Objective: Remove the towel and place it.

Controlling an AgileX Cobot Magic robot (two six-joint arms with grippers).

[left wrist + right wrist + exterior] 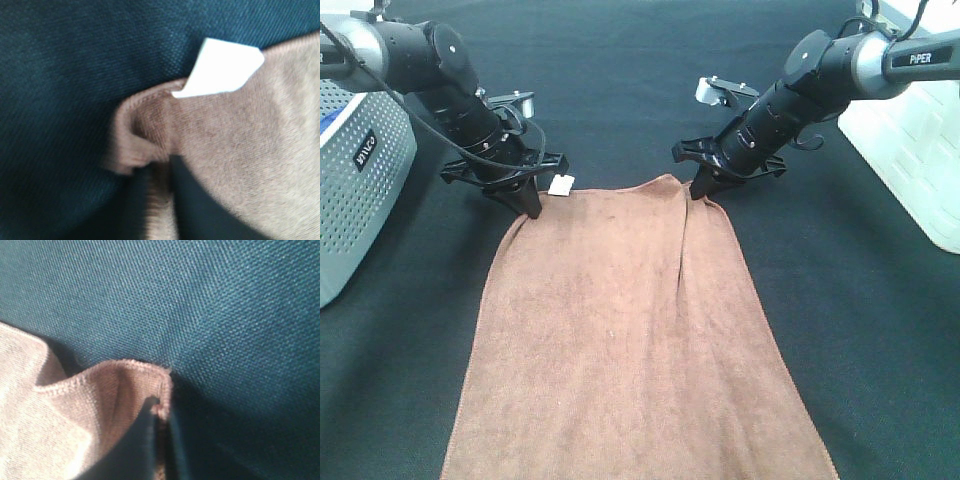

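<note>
The brown towel (620,340) lies spread flat, its two far corners pinched up, white tag (561,184) at one.

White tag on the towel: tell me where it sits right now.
In the exterior high view the white tag sticks out from the towel's far left corner, right beside the left gripper pinching that corner.

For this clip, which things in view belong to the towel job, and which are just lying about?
Part of the job:
- towel, spread flat on the dark cloth
- left pincer, shut on the towel's tagged corner
- right pincer, shut on the other far corner

Lying about:
- perforated grey box at the left edge
- white container at the right edge
</note>
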